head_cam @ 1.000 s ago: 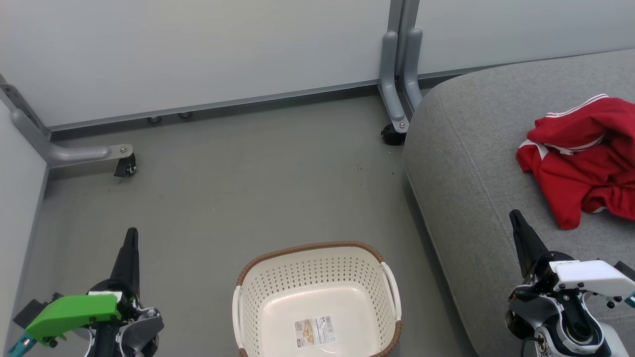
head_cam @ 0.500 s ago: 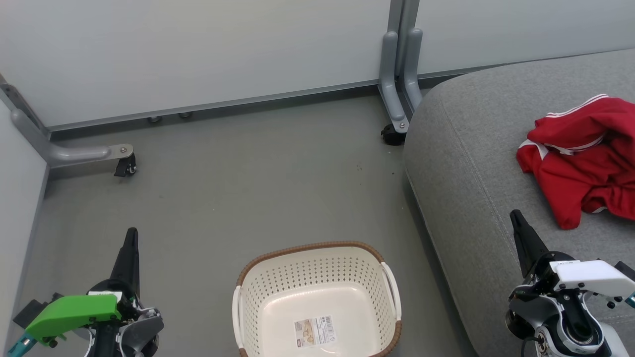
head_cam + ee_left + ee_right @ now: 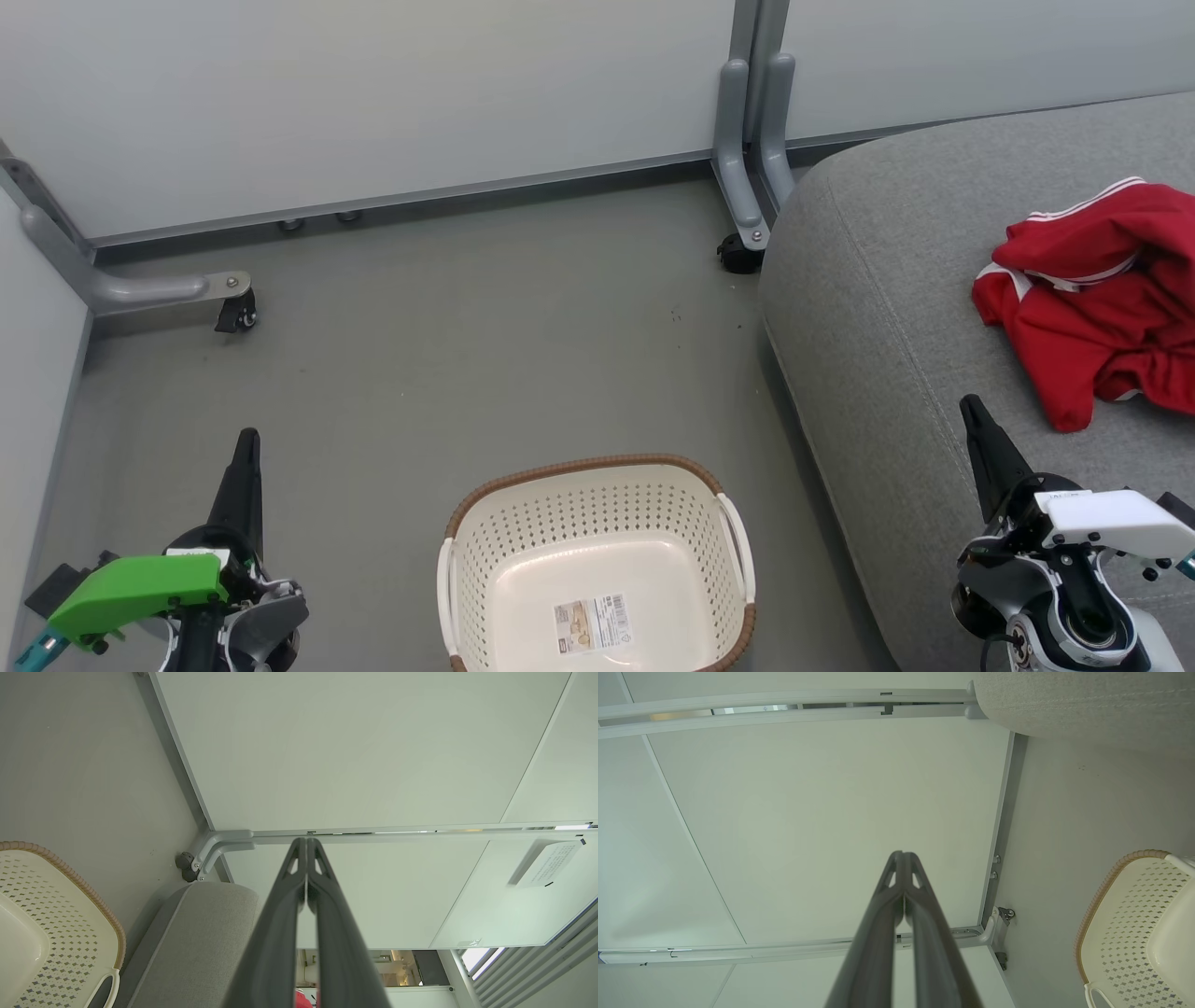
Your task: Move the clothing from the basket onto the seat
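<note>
Lying crumpled on the grey seat, the red clothing rests well apart from the basket on the floor; the left end effector and right end effector both hover with fingers pressed together.

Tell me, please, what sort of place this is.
Probably a partitioned robot test bay staged as a living-room corner: pale partition panels on castered grey feet, a bare grey floor, and a grey sofa seat holding red clothing beside a laundry basket.
</note>
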### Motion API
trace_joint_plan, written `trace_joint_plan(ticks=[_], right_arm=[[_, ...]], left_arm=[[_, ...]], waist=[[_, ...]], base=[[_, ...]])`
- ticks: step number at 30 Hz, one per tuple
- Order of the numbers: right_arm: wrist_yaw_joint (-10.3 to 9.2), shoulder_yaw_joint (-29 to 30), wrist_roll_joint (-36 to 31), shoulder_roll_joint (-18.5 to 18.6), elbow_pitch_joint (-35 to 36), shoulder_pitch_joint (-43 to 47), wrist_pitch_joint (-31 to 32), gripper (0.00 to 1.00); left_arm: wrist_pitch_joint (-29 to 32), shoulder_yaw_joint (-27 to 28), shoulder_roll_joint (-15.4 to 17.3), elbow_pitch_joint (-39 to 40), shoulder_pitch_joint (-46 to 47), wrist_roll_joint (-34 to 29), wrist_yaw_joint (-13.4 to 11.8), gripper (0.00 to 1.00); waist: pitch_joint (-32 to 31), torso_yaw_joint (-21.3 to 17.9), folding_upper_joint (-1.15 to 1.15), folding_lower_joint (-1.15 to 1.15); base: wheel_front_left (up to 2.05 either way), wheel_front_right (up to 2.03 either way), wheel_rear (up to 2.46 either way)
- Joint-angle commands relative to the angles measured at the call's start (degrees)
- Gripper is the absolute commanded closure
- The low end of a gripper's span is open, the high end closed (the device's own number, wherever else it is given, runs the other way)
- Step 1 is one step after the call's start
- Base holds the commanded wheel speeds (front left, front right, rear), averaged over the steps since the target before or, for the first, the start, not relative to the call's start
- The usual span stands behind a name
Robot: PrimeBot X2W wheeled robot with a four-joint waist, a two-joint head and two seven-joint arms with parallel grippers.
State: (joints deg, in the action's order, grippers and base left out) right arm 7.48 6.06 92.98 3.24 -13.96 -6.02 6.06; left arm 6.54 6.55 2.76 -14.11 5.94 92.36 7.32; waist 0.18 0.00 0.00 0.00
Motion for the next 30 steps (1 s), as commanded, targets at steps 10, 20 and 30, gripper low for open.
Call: trace_joint_plan(ticks=[10,20,30], right_arm=[[0.02,0.18,-0.41,0.01,-0.14,-0.44,0.36,1.00],[0.02,0.23,-0.48,-0.02,-0.14,-0.44,0.40,1.00],[0.02,0.28,-0.41,-0.07,-0.14,-0.45,0.47,1.00]], left_arm=[[0.17,0.06,0.21,0.01,0.76,0.08,0.34,1.00],[0.17,0.06,0.21,0.01,0.76,0.08,0.34,1.00],[0.17,0.06,0.21,0.00,0.76,0.09,0.34,1.00]], waist=[[0.00,0.00,0.00,0.00],[0.00,0.00,0.00,0.00],[0.00,0.00,0.00,0.00]], base=[[0.00,0.00,0.00],[0.00,0.00,0.00],[0.00,0.00,0.00]])
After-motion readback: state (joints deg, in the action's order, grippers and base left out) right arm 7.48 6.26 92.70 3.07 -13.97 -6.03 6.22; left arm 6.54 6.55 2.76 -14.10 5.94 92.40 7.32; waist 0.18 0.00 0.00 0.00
